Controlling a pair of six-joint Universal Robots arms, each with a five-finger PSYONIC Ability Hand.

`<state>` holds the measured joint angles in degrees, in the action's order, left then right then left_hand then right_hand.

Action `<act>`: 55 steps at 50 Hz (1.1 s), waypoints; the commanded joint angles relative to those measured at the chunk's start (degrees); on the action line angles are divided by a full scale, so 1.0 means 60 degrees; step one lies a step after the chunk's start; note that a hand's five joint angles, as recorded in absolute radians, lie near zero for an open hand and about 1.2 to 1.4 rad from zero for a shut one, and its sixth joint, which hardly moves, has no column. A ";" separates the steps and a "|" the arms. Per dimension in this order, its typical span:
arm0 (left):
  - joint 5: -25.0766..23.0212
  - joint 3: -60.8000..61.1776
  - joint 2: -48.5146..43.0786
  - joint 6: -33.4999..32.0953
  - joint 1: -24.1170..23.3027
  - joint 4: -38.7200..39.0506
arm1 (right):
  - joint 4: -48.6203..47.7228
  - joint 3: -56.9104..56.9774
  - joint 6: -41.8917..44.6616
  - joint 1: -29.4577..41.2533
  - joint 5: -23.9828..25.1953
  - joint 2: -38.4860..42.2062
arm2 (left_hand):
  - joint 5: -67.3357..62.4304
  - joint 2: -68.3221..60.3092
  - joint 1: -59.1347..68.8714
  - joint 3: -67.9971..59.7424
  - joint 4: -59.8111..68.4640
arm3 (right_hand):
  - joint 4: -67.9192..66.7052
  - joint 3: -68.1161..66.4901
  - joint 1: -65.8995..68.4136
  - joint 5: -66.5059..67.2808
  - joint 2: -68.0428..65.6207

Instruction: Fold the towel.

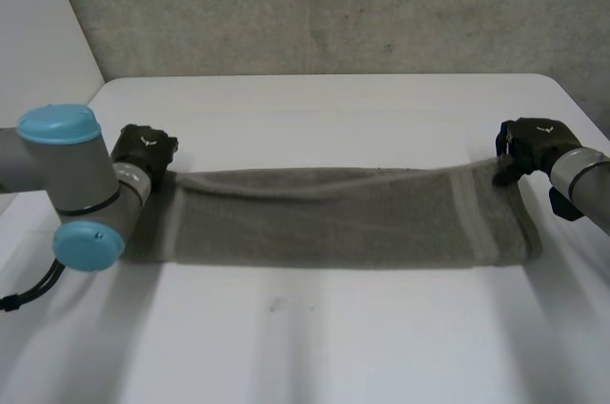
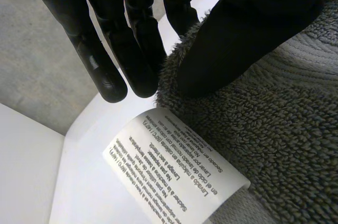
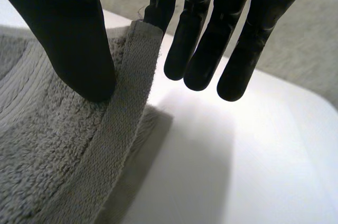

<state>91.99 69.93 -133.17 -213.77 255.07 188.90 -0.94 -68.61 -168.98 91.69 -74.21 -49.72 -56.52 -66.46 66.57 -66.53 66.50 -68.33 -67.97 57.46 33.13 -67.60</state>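
Observation:
A grey towel lies as a long narrow strip across the white table, its far edge lifted and stretched between my two hands. My left hand is at the towel's far left corner. In the left wrist view its thumb presses the towel corner against the fingers, and a white care label hangs below. My right hand holds the far right corner. The right wrist view shows its thumb pinching the towel's hem against a finger.
A grey concrete wall rises behind the table's far edge. Bare white table surface stretches in front of the towel towards me, and a narrower band lies behind it.

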 commanded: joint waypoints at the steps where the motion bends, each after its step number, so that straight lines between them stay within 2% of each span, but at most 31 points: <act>1: 0.0079 -0.1591 -0.1038 0.0237 -0.0134 -0.0078 | -0.1174 0.0301 -0.0108 0.0245 -0.0595 0.0406 | -0.1605 -0.1615 0.1598 -0.1603 0.1609 | -0.1945 -0.2006 0.3756 0.6144 -0.2067; 13: 0.0079 -0.2865 -0.1888 0.0237 -0.0295 -0.0092 | -0.1528 0.0931 -0.0064 0.0465 -0.0992 0.1094 | -0.1493 -0.1503 0.1486 -0.1491 0.1497 | -0.1945 -0.2006 0.3756 0.6144 -0.2067; 15: 0.0079 -0.2909 -0.1961 0.0237 -0.0354 -0.0092 | -0.1469 0.1004 -0.0050 0.0451 -0.0992 0.1153 | -0.0820 -0.0830 0.0813 -0.0818 0.0824 | -0.1945 -0.2006 0.3756 0.6144 -0.2067; 16: 0.0079 -0.2953 -0.2019 0.0252 -0.0397 -0.0092 | -0.1440 0.1020 -0.0035 0.0465 -0.0992 0.1168 | 0.1650 0.1640 -0.1657 0.1652 -0.1646 | -0.1945 -0.2006 0.3756 0.6144 -0.2067; 17: 0.0079 -0.2968 -0.2048 0.0252 -0.0427 -0.0092 | -0.1439 0.1020 -0.0035 0.0465 -0.0992 0.1168 | 0.5616 0.5606 -0.5623 0.5618 -0.5612 | -0.1945 -0.2006 0.3756 0.6144 -0.2067; 18: 0.0079 -0.2968 -0.2049 0.0252 -0.0427 -0.0092 | -0.1439 0.1020 -0.0020 0.0465 -0.0992 0.1154 | 0.5655 0.5646 -0.5663 0.5657 -0.5652 | 0.3207 0.3147 -0.1397 0.0992 0.3085; 19: 0.0094 -0.2953 -0.2063 0.0238 -0.0456 -0.0092 | -0.1410 0.1034 -0.0020 0.0451 -0.1006 0.1096 | 0.7821 0.7811 -0.7828 0.7823 -0.7817 | 0.7339 0.7278 -0.5528 -0.3140 0.7217; 20: 0.0152 -0.2953 -0.2034 0.0252 -0.0456 -0.0092 | -0.1410 0.1034 -0.0020 0.0451 -0.1006 0.1095 | 0.8980 0.8971 -0.8988 0.8982 -0.8977 | 0.7380 0.7320 -0.5570 -0.3181 0.7258; 21: 0.0153 -0.2953 -0.2034 0.0252 -0.0456 -0.0092 | -0.1381 0.1049 -0.0020 0.0465 -0.1035 0.1022 | 0.8992 0.8982 -0.8999 0.8994 -0.8989 | 0.9129 0.9069 -0.7318 -0.4930 0.9007; 23: 0.0284 -0.2924 -0.1961 0.0281 -0.0514 -0.0092 | -0.1366 0.1064 -0.0020 0.0465 -0.1079 0.0848 | 0.9328 0.9319 -0.9335 0.9330 -0.9325 | 0.9721 0.9661 -0.7911 -0.5522 0.9599; 27: 0.0415 -0.2866 -0.1743 0.0296 -0.0602 -0.0092 | -0.1366 0.0947 -0.0006 0.0436 -0.1065 -0.0103 | 0.9328 0.9319 -0.9336 0.9330 -0.9325 | 0.9721 0.9661 -0.7911 -0.5522 0.9599; 32: 0.0621 -0.2485 -0.0525 0.0457 -0.0603 -0.0092 | -0.1337 0.0611 -0.0064 0.0363 -0.0948 -0.1259 | 0.9328 0.9319 -0.9336 0.9330 -0.9325 | 0.9721 0.9661 -0.7911 -0.5522 0.9599; 34: 0.0636 -0.1902 0.0480 0.0967 -0.0559 -0.0092 | -0.1337 0.0405 -0.0035 0.0363 -0.0918 -0.1703 | 0.9356 0.9347 -0.9363 0.9358 -0.9353 | 0.9721 0.9661 -0.7911 -0.5522 0.9599; 35: 0.0636 -0.1899 0.0485 0.0970 -0.0559 -0.0092 | -0.1337 0.0202 -0.0006 0.0363 -0.0889 -0.2138 | 0.9357 0.9347 -0.9364 0.9358 -0.9353 | 0.9721 0.9661 -0.7911 -0.5522 0.9599; 37: 0.0578 -0.1229 0.1549 0.1771 -0.0515 -0.0107 | -0.1308 -0.0020 0.0009 0.0363 -0.0830 -0.2538 | 0.9357 0.9347 -0.9364 0.9358 -0.9353 | 0.9721 0.9661 -0.7911 -0.5522 0.9599; 38: 0.0577 -0.1225 0.1555 0.1776 -0.0515 -0.0107 | -0.1264 -0.0267 0.0038 0.0348 -0.0685 -0.2886 | 0.9357 0.9347 -0.9364 0.9358 -0.9353 | 0.9721 0.9661 -0.7911 -0.5522 0.9599; 40: 0.0490 -0.0423 0.2692 0.2854 -0.0500 -0.0121 | -0.1132 -0.0533 0.0082 0.0333 -0.0479 -0.3182 | 0.9357 0.9347 -0.9364 0.9358 -0.9353 | 0.9721 0.9661 -0.7911 -0.5522 0.9599; 41: 0.0489 -0.0419 0.2697 0.2859 -0.0500 -0.0122 | -0.0900 -0.0779 0.0169 0.0333 -0.0218 -0.3458 | 0.9357 0.9347 -0.9364 0.9358 -0.9353 | 0.9721 0.9661 -0.7911 -0.5522 0.9599; 43: 0.0169 0.0572 0.3791 0.3953 -0.0471 -0.0209 | -0.0578 -0.1028 0.0301 0.0333 0.0017 -0.3794 | 0.9301 0.9291 -0.9308 0.9303 -0.9298 | 0.9721 0.9661 -0.7911 -0.5522 0.9599; 46: -0.0082 0.1177 0.4294 0.4427 -0.0471 -0.0253 | 0.0183 -0.1643 0.0724 0.0275 0.0413 -0.4498 | 0.9272 0.9263 -0.9280 0.9274 -0.9269 | 0.9721 0.9661 -0.7911 -0.5522 0.9599; 48: -0.0577 0.2431 0.5212 0.5010 -0.0296 -0.0268 | 0.0611 -0.1998 0.1078 0.0158 0.0561 -0.4720 | 0.9189 0.9179 -0.9196 0.9191 -0.9185 | 0.9721 0.9661 -0.7911 -0.5522 0.9599; 50: -0.0797 0.3075 0.5594 0.5129 -0.0165 -0.0268 | 0.1355 -0.2755 0.2083 -0.0003 0.0751 -0.4954 | 0.9161 0.9151 -0.9168 0.9162 -0.9157 | 0.9721 0.9661 -0.7911 -0.5522 0.9599; 55: -0.1165 0.4674 0.6270 0.5188 0.0027 -0.0239 | 0.1798 -0.3986 0.3491 -0.0164 0.0722 -0.5072 | 0.9160 0.9151 -0.9168 0.9162 -0.9157 | 0.9721 0.9661 -0.7911 -0.5522 0.9599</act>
<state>88.03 86.90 -100.50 -183.66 253.75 187.35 4.72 -83.18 -159.12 92.22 -70.44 -78.80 -1.46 -9.94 10.26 -10.01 9.97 -13.46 -12.24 12.07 3.49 -13.68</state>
